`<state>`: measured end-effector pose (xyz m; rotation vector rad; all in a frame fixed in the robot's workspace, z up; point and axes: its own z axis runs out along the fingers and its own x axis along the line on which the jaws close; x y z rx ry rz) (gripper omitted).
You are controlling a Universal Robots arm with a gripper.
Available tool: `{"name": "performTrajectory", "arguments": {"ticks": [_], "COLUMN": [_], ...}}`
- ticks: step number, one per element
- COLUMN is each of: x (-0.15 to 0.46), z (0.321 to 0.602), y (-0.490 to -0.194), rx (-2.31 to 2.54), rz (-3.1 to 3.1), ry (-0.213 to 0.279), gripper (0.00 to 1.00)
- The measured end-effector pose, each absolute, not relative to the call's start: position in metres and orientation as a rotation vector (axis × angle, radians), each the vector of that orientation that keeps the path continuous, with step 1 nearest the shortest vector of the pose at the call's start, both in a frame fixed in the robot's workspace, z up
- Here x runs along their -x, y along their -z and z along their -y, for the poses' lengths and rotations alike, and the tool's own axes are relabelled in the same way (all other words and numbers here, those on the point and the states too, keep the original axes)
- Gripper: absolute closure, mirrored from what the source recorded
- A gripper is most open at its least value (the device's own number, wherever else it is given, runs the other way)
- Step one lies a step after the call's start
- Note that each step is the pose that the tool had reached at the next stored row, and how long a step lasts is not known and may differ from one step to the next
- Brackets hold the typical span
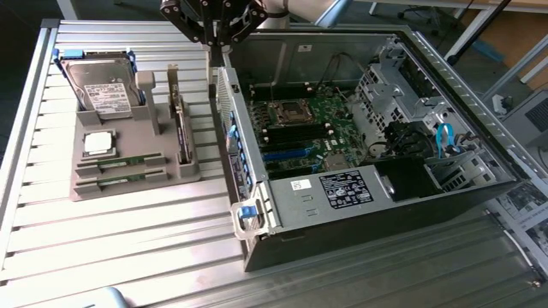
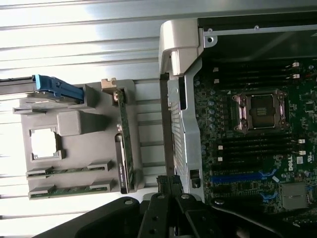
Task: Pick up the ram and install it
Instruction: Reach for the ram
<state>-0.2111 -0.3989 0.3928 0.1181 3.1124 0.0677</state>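
Observation:
Two ram sticks (image 1: 120, 161) (image 1: 120, 182) stand on edge in slots at the front of a grey holder tray (image 1: 94, 190); the wrist view shows them as ram sticks (image 2: 69, 171) (image 2: 69, 190) too. My gripper (image 1: 215, 40) hangs high over the rear wall of the open computer case (image 1: 256, 212), between the tray and the motherboard (image 1: 312, 106). Its fingers are shut with nothing between them, and the wrist view shows the gripper (image 2: 168, 182) well apart from the ram. Black memory slots (image 2: 257, 146) run beside the processor socket (image 2: 261, 111).
The tray also holds a hard drive (image 1: 102, 90) with a blue caddy, a square silver processor (image 1: 99, 142) and an upright expansion card (image 1: 181, 128). Everything stands on a ribbed metal table (image 1: 111, 244). Drive cages and cables (image 1: 445, 138) crowd the case's far side.

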Motion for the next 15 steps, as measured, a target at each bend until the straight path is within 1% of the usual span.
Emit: {"name": "performTrajectory", "arguments": {"ticks": [15], "x": [0.223], "z": [0.399], "y": [-0.393], "rx": [-0.118], "rz": [-3.112], "ry": [-0.068], "gripper": [0.89]}}
